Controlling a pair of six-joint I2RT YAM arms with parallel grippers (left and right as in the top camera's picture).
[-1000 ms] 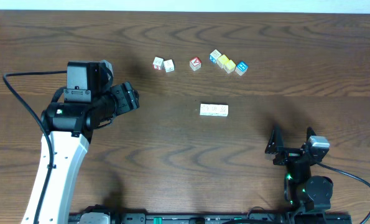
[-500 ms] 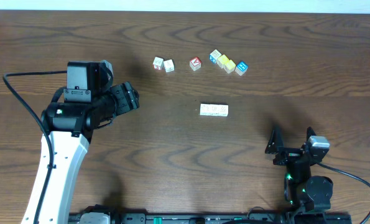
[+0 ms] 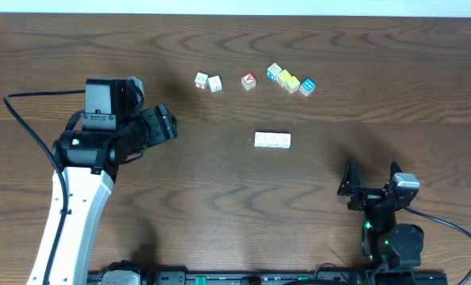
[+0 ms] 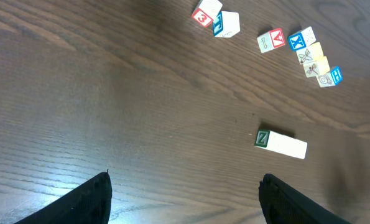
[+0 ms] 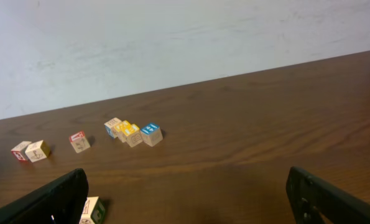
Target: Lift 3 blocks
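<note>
The three blocks [image 3: 272, 140] lie side by side in one short row, touching, near the middle of the table [image 3: 219, 206]. The left wrist view shows them as a pale bar with a green-marked face at its left end.

The left claw [image 3: 165, 124] hangs over the wood on the left, well apart from the blocks, and points toward them. Its jaws stand wide apart with nothing between them. The right claw [image 3: 371, 176] sits low at the near right edge, also well apart from the blocks, spread wide and holding nothing.

Other cubes lie along the far side of the table, beyond the row. A pair [image 3: 208, 81] with red and blue marks sits at far left, the two touching. A red-faced cube [image 3: 248, 81] stands alone to their right. Right of that, a cluster [image 3: 291, 79] of four runs in a slanting line, with blue and yellow faces, ending in a blue-topped cube. The red-faced cube and the cluster are the nearest to the blocks, yet clearly apart from them.

In the right wrist view the blocks show only at the bottom left, partly hidden behind that claw's own dark finger [image 5: 48, 199]. A white wall [image 5: 172, 43] rises behind the table's far edge.
</note>
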